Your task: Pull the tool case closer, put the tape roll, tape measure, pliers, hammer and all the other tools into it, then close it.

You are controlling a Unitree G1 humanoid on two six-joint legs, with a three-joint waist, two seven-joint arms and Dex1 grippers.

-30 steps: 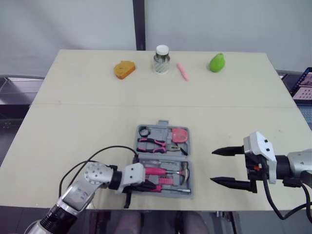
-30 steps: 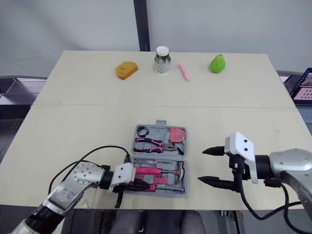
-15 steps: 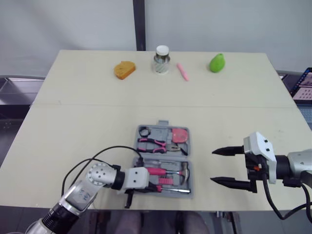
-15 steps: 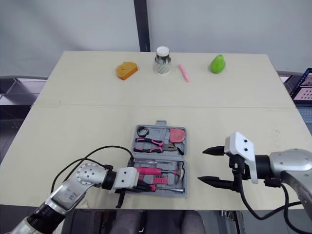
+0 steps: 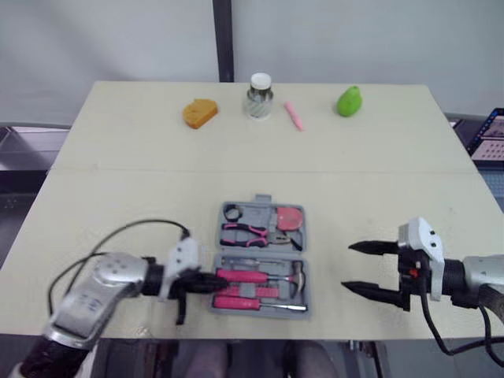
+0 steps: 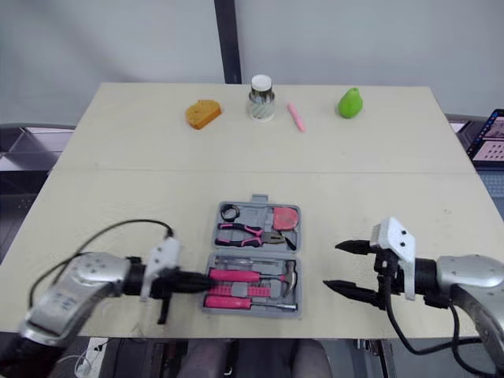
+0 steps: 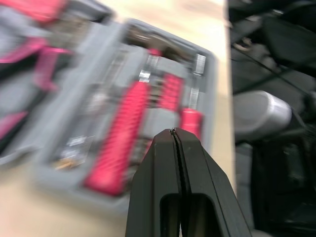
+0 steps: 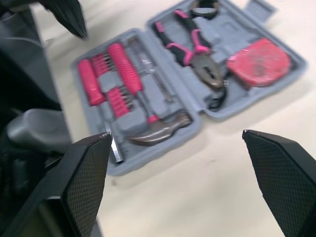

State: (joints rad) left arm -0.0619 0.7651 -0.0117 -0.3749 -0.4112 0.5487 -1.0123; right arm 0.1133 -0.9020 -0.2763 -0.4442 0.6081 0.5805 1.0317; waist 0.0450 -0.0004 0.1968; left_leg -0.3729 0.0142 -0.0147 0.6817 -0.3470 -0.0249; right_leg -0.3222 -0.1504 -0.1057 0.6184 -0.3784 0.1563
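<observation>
Table (image 5: 118, 197) in the head views carries the grey tool case (image 5: 257, 211), which lies open near the front edge. Its far half holds the black tape roll (image 5: 234, 212), the pink-handled pliers (image 5: 253, 233) and the pink tape measure (image 5: 290, 217). Its near half holds the hammer (image 5: 272, 276) with its pink grip, and pink-handled drivers (image 5: 236, 302) beside it. The left gripper (image 5: 209, 281) points at the left edge of the near half. The right gripper (image 5: 346, 266) hangs to the right of the case, apart from it, fingers spread wide and empty. Along the far edge stand an orange block (image 5: 200, 112), a white-lidded jar (image 5: 259, 94) whose contents cannot be made out, a pink pen (image 5: 294, 115) and a green pear (image 5: 349, 101).

In the left wrist view, that gripper's two fingers are pressed together with nothing between them, close over the near half's pink handles.

In the right wrist view, the fingers stand far apart with the open case seen between them, every tool seated in its recess.
</observation>
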